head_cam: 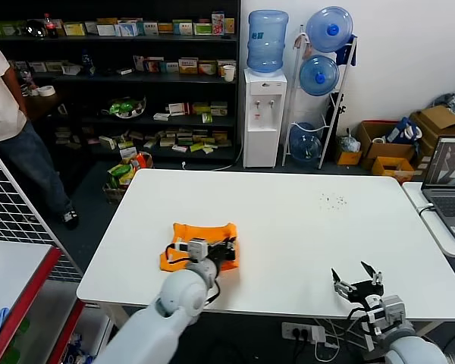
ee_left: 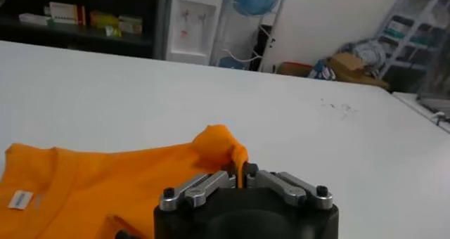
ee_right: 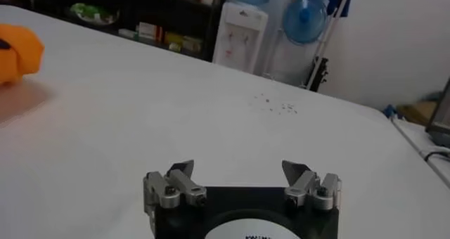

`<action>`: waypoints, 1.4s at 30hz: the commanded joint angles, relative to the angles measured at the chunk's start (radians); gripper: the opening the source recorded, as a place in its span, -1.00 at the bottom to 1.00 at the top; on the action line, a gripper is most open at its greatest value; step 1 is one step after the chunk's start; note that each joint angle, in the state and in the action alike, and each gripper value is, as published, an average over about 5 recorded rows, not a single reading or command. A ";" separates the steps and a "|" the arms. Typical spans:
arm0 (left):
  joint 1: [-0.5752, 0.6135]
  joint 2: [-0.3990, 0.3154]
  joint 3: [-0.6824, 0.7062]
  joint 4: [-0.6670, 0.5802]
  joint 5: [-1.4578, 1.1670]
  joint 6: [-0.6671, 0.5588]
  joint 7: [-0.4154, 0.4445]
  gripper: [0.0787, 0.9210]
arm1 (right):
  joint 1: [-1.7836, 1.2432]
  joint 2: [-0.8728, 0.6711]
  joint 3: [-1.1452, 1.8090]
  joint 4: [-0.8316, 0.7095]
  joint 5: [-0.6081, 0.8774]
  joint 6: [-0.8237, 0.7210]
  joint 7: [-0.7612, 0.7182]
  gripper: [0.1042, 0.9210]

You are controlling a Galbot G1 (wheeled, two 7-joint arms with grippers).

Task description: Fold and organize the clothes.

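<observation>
The orange T-shirt (head_cam: 205,236) lies folded into a small pile on the white table (head_cam: 303,227), near its front left. My left gripper (head_cam: 229,251) sits at the pile's right side and is shut on a pinched fold of the orange T-shirt (ee_left: 84,184); the cloth bunches up just beyond the closed jaws (ee_left: 241,175). A white neck label (ee_left: 21,199) shows on the shirt. My right gripper (head_cam: 356,279) is open and empty above the table's front right edge, far from the shirt. The right wrist view shows its spread fingertips (ee_right: 238,167) and a corner of the shirt (ee_right: 20,50).
A laptop (head_cam: 449,178) stands on a side table at the right. A person (head_cam: 15,121) stands at the far left by the shelves (head_cam: 114,76). A water dispenser (head_cam: 264,114) and bottle rack (head_cam: 318,83) stand behind the table. Small dark specks (head_cam: 332,201) lie on the table.
</observation>
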 commanded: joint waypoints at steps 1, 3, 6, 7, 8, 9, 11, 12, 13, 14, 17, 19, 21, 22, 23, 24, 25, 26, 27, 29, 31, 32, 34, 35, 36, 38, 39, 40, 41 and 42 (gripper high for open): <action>-0.047 -0.380 0.055 0.255 0.200 -0.103 -0.006 -0.88 | -0.063 -0.008 0.088 0.003 0.003 0.020 -0.008 0.76; -0.045 -0.380 0.060 0.255 0.207 -0.125 0.011 -0.88 | -0.067 -0.011 0.096 0.002 0.006 0.020 -0.007 0.76; -0.033 -0.371 0.083 0.217 0.192 -0.159 0.040 -0.87 | -0.065 -0.014 0.103 0.000 0.010 0.022 -0.005 0.76; -0.027 -0.360 0.093 0.195 0.183 -0.170 0.049 -0.84 | -0.062 -0.014 0.104 -0.002 0.011 0.022 -0.005 0.76; -0.021 -0.345 0.102 0.174 0.172 -0.183 0.057 -0.81 | -0.058 -0.012 0.104 -0.005 0.012 0.023 -0.005 0.76; -0.012 -0.324 0.108 0.149 0.163 -0.204 0.065 -0.75 | -0.053 -0.009 0.105 -0.007 0.014 0.024 -0.006 0.76; 0.007 -0.283 0.109 0.102 0.155 -0.254 0.084 -0.62 | -0.039 0.003 0.107 -0.013 0.015 0.026 -0.013 0.76; 0.018 -0.260 0.101 0.077 0.155 -0.281 0.096 -0.56 | -0.032 0.011 0.111 -0.017 0.011 0.029 -0.026 0.76; 0.028 -0.237 0.090 0.052 0.155 -0.308 0.108 -0.48 | -0.024 0.021 0.116 -0.020 -0.002 0.032 -0.044 0.76; 0.037 -0.215 0.076 0.027 0.156 -0.330 0.120 -0.42 | -0.016 0.033 0.122 -0.024 -0.024 0.036 -0.068 0.76; 0.069 -0.122 0.023 -0.048 0.169 -0.389 0.157 -0.21 | 0.017 0.084 0.158 -0.029 -0.108 0.040 -0.156 0.76; 0.104 -0.039 -0.019 -0.090 0.203 -0.427 0.186 -0.07 | 0.038 0.125 0.182 -0.026 -0.148 0.036 -0.202 0.76; 0.156 0.051 -0.069 -0.115 0.257 -0.465 0.218 0.06 | 0.051 0.161 0.199 -0.021 -0.170 0.033 -0.229 0.76; 0.185 0.089 -0.097 -0.121 0.287 -0.482 0.232 0.14 | 0.056 0.176 0.204 -0.019 -0.180 0.034 -0.235 0.76; 0.214 0.120 -0.126 -0.124 0.313 -0.495 0.244 0.20 | 0.060 0.192 0.209 -0.018 -0.185 0.034 -0.241 0.76; 0.244 0.147 -0.155 -0.125 0.333 -0.504 0.252 0.26 | 0.063 0.204 0.212 -0.017 -0.188 0.034 -0.244 0.76; 0.270 0.164 -0.182 -0.125 0.349 -0.509 0.257 0.35 | 0.066 0.219 0.216 -0.017 -0.188 0.034 -0.246 0.76; 0.294 0.176 -0.208 -0.123 0.361 -0.512 0.261 0.41 | 0.069 0.232 0.219 -0.018 -0.188 0.034 -0.249 0.76; 0.314 0.184 -0.232 -0.118 0.373 -0.516 0.263 0.47 | 0.072 0.246 0.223 -0.020 -0.190 0.034 -0.251 0.76; 0.345 0.188 -0.273 -0.097 0.400 -0.537 0.270 0.61 | 0.079 0.271 0.231 -0.030 -0.202 0.039 -0.253 0.76; 0.368 0.175 -0.324 -0.060 0.458 -0.590 0.288 0.71 | 0.086 0.292 0.244 -0.042 -0.248 0.059 -0.256 0.76; 0.378 0.161 -0.352 -0.038 0.492 -0.621 0.299 0.73 | 0.089 0.302 0.251 -0.047 -0.276 0.071 -0.259 0.76; 0.395 0.119 -0.408 -0.004 0.555 -0.668 0.318 0.76 | 0.095 0.327 0.264 -0.049 -0.318 0.093 -0.265 0.76; 0.401 0.097 -0.430 0.009 0.582 -0.683 0.323 0.76 | 0.097 0.342 0.268 -0.047 -0.328 0.100 -0.268 0.76; 0.405 0.077 -0.446 0.016 0.605 -0.693 0.328 0.76 | 0.099 0.357 0.270 -0.044 -0.328 0.103 -0.269 0.76; 0.414 0.042 -0.471 0.027 0.671 -0.734 0.334 0.77 | 0.099 0.388 0.269 -0.035 -0.326 0.109 -0.270 0.76; 0.416 0.031 -0.481 0.031 0.708 -0.758 0.336 0.77 | 0.098 0.399 0.267 -0.031 -0.326 0.111 -0.270 0.76; 0.419 0.020 -0.494 0.037 0.744 -0.784 0.337 0.77 | 0.096 0.410 0.266 -0.028 -0.323 0.113 -0.269 0.76; 0.420 0.011 -0.507 0.042 0.770 -0.806 0.335 0.77 | 0.094 0.416 0.265 -0.025 -0.321 0.115 -0.269 0.76; 0.421 0.005 -0.521 0.047 0.787 -0.819 0.335 0.77 | 0.093 0.419 0.266 -0.024 -0.316 0.119 -0.269 0.76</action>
